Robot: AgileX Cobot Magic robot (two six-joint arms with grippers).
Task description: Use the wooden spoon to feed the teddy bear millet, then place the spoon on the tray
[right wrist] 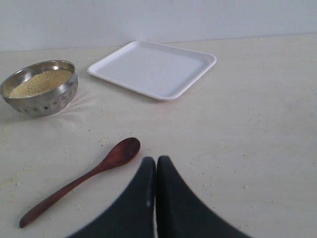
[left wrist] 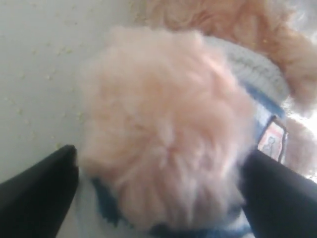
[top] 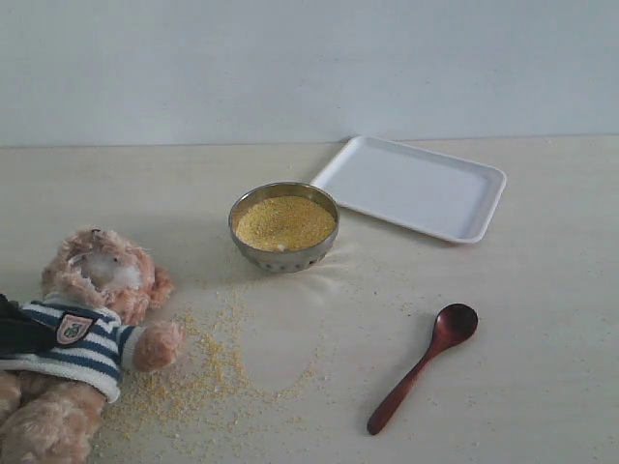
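The teddy bear (top: 87, 329) lies on its back at the near left of the table in the exterior view. My left gripper (left wrist: 158, 158) is open, its black fingers (left wrist: 34, 193) on either side of the bear's fuzzy paw (left wrist: 163, 129). The sweater badge (left wrist: 271, 143) shows beside the paw. Millet (top: 285, 222) fills a steel bowl (top: 283, 256) at the centre, and loose grains (top: 203, 372) lie beside the bear. The wooden spoon (top: 426, 372) lies flat on the table at the near right. My right gripper (right wrist: 156, 161) is shut and empty, just beside the spoon (right wrist: 81, 181). The white tray (top: 411, 188) sits empty at the back right.
A dark shape (top: 19, 329) at the left edge of the exterior view lies over the bear's sweater. A pale wall (top: 309, 68) runs along the back of the table. The bowl (right wrist: 39, 91) and tray (right wrist: 153, 69) stand beyond the spoon in the right wrist view.
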